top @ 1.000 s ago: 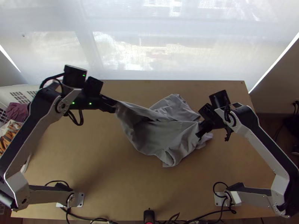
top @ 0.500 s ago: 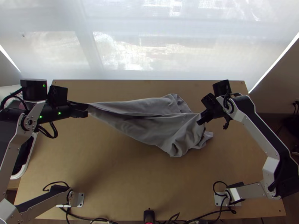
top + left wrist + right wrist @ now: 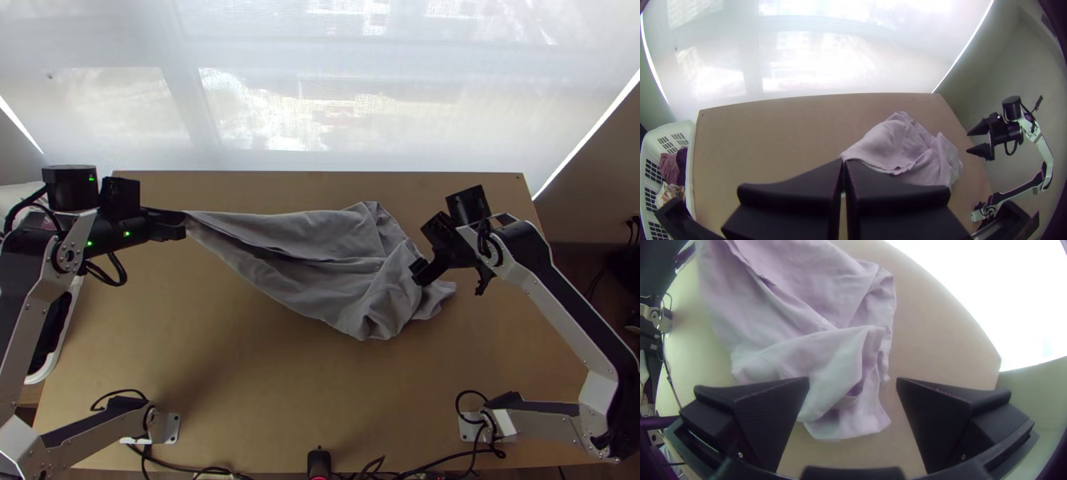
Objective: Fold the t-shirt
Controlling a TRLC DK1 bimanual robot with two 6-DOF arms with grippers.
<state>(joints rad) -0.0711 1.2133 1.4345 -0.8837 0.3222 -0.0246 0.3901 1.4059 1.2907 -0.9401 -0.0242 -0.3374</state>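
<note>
Bright window blind (image 3: 320,96) along twelve o'clock, light wooden table (image 3: 240,400) laid out before it. At ten o'clock on that tabletop, left gripper (image 3: 844,165) pressed together, with a corner of grey t-shirt (image 3: 328,292) pinched at the tips. At two o'clock, right gripper (image 3: 853,381) spread wide over the crumpled end, nothing pinched; hard to tell whether touching. Between the two, cloth drawn into a long taper from ten o'clock toward the middle, with a deep lengthwise crease, then widening and bunching toward three o'clock. Farther out, beyond the table's edge at nine o'clock, white basket (image 3: 690,178) with more clothes (image 3: 669,166) inside. Looks like a spreading step, with folding proper not begun. Main worry: a one-sided pull. With nothing anchored at two o'clock, likely to drag the whole bundle toward ten rather than open the creases. Too hard a tug, and so small a pinch could slip, dropping the corner in a heap. Closing over that rumpled end also risky: several layers easily caught at once, locking wrinkles in, or only a loose flap nipped, leaving the bulk twisted underneath.
</note>
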